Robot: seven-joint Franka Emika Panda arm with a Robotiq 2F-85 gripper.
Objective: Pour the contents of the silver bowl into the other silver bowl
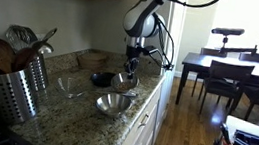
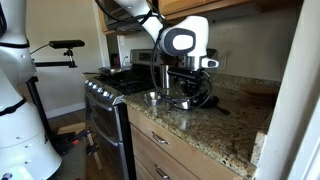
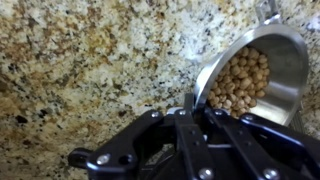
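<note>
In the wrist view the silver bowl is a small, deep steel bowl holding several small tan round pieces. My gripper is shut on its near rim, one finger inside and one outside. In an exterior view my gripper is low over the granite counter at the silver bowl. The other silver bowl, wide, shallow and shiny, sits nearer the counter's front edge and looks empty. I cannot tell whether the held bowl is off the counter. In the exterior view from the stove side my gripper is low over the counter.
A dark pan and a paler greyish bowl sit beside the steel bowls. A perforated steel utensil holder with wooden spoons stands at the near end. A stove adjoins the counter. A dining table with chairs stands beyond.
</note>
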